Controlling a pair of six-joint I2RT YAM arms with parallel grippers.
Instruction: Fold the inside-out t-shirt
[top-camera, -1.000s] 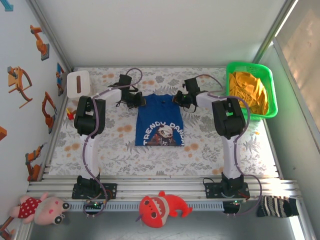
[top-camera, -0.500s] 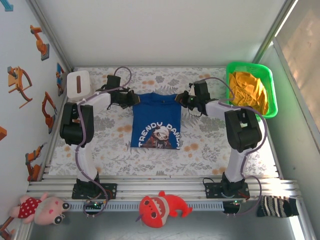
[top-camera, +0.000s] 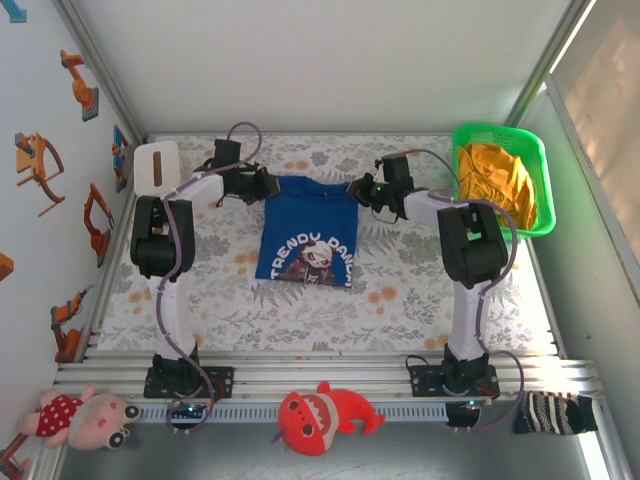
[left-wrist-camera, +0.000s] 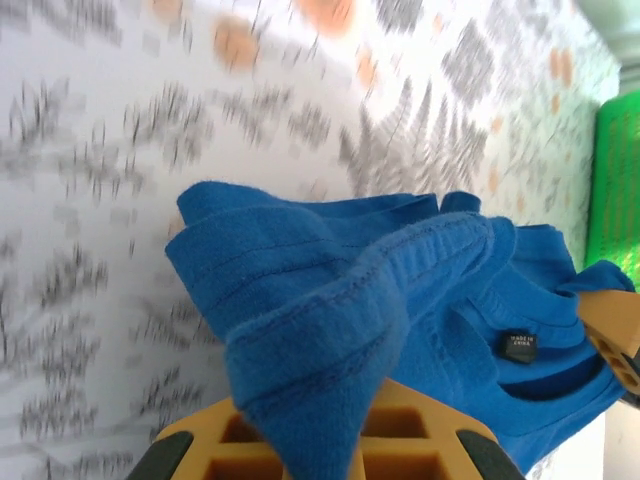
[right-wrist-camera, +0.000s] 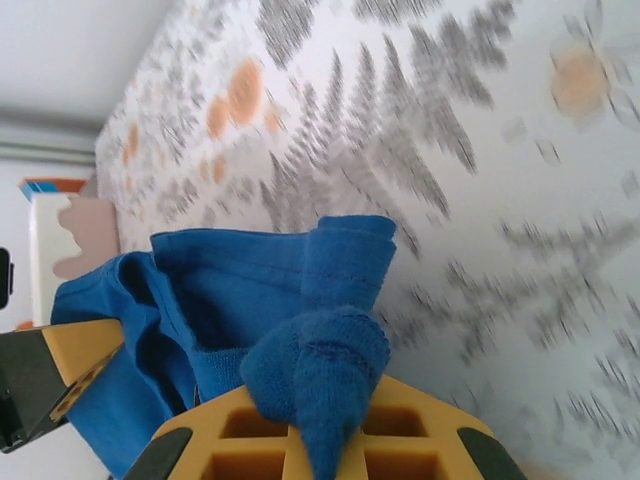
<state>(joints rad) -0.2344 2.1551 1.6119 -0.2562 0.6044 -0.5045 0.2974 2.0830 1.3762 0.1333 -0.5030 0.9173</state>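
The inside-out t-shirt (top-camera: 305, 235) is royal blue with a white-lettered cartoon print facing up. Its shoulder end is held up off the floral table, collar toward the far side. My left gripper (top-camera: 262, 185) is shut on its far left shoulder corner. My right gripper (top-camera: 358, 188) is shut on the far right corner. In the left wrist view a bunched blue fold (left-wrist-camera: 330, 340) runs down into the left gripper (left-wrist-camera: 325, 452), and the neck label (left-wrist-camera: 520, 345) shows. In the right wrist view a knot of blue cloth (right-wrist-camera: 320, 365) is pinched in the right gripper (right-wrist-camera: 325, 448).
A green basket (top-camera: 500, 129) holding an orange-yellow garment (top-camera: 497, 180) stands at the far right. A white tissue box (top-camera: 156, 168) sits at the far left. Plush toys (top-camera: 320, 415) lie in front of the arm bases.
Both grippers have moved toward the far side with the shirt's shoulder corners still pinched. The shirt has slid a little farther away and slightly left.
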